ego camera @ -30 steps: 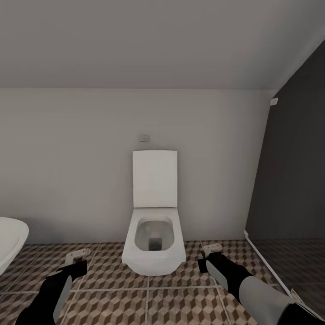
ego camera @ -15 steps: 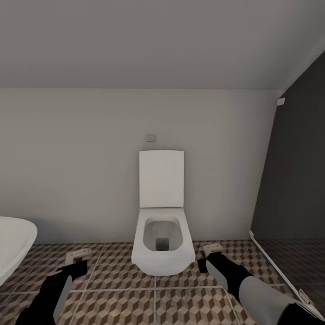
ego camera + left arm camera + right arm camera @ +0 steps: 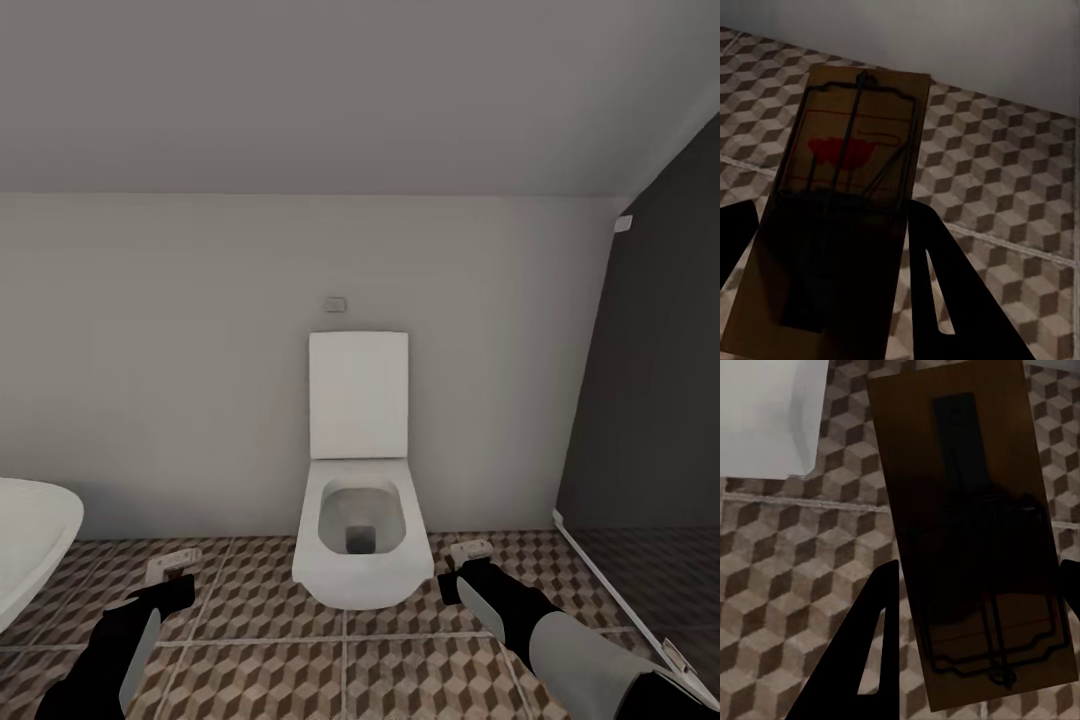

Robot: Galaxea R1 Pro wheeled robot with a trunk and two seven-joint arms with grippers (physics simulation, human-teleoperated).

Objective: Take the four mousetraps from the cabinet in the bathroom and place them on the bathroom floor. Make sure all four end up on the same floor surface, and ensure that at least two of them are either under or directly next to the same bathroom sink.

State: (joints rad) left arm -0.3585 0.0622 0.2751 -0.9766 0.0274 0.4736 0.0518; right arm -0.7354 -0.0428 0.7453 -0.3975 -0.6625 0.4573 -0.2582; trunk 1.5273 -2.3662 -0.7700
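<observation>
Both hands are showing low in the head view, the left hand [image 3: 172,585] and the right hand [image 3: 462,578], each carrying a mousetrap out in front of it: a pale sliver of the left mousetrap [image 3: 172,565] is sticking out beyond its fingers, and the right mousetrap [image 3: 470,549] is doing the same. Between them the white toilet [image 3: 362,540] is standing against the wall, the rim of a sink [image 3: 35,535] is curving in at the left edge of the view, and a dark shower screen [image 3: 650,400] is rising on the right, all above the bathroom floor [image 3: 260,610] with its cube-patterned tiles. In the left wrist view, the dark fingers [image 3: 945,292] are clamped on the near end of a flat wooden trap [image 3: 847,187], its wire bar and red marking facing up and its far end hanging free over the tiles. In the right wrist view, the fingers [image 3: 866,645] are likewise closed on the long sides of the other trap [image 3: 971,525], which is hovering over the tiles with a corner of the toilet base [image 3: 765,420] beside it. Each trap is looking thin, stiff and light, so I judge it easy to carry but prone to pivoting or slipping in a pinch across its narrow edges; gripping the wooden base, clear of the wire spring, seems the safest hold. Neither trap is resting on the floor yet.
</observation>
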